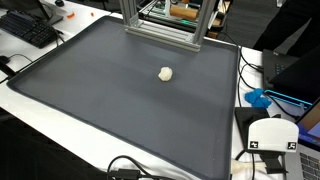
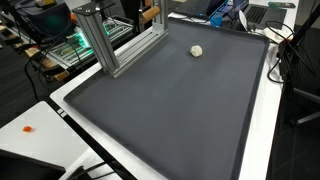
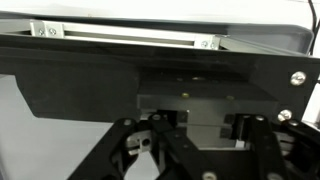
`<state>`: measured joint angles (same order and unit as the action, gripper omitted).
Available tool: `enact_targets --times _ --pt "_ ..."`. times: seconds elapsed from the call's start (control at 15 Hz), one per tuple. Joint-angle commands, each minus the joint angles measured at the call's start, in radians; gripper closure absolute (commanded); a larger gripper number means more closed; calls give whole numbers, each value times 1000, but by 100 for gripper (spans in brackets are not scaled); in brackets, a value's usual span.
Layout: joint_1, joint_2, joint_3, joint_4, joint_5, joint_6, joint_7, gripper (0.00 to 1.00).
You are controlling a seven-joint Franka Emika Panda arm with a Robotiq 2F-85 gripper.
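In the wrist view my gripper (image 3: 200,128) shows only as black linkages along the bottom edge, with its two fingers (image 3: 160,128) a moderate gap apart. They stand close against a black plate (image 3: 110,85) with screws and a grey block (image 3: 190,105) just behind the gap. Whether anything sits between the fingers is too dark to tell. Neither the arm nor the gripper appears in either exterior view. A small white ball (image 1: 166,73) (image 2: 197,50) lies alone on the large dark mat (image 1: 110,110) (image 2: 170,115).
An aluminium frame (image 1: 165,25) (image 2: 105,40) stands at the mat's edge. A keyboard (image 1: 30,30), cables, a blue object (image 1: 258,98) and a white device with a marker (image 1: 272,135) lie around the mat. A white rail (image 3: 120,34) runs above the black plate.
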<state>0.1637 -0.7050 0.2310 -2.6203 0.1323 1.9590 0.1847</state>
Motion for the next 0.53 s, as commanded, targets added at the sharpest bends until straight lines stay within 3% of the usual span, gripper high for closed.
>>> enact_targets --times 0.0,0.47 --pt "1 7 -11 22 -33 19 -30 65" --pt "4 62 -27 87 -79 75 -97 65"
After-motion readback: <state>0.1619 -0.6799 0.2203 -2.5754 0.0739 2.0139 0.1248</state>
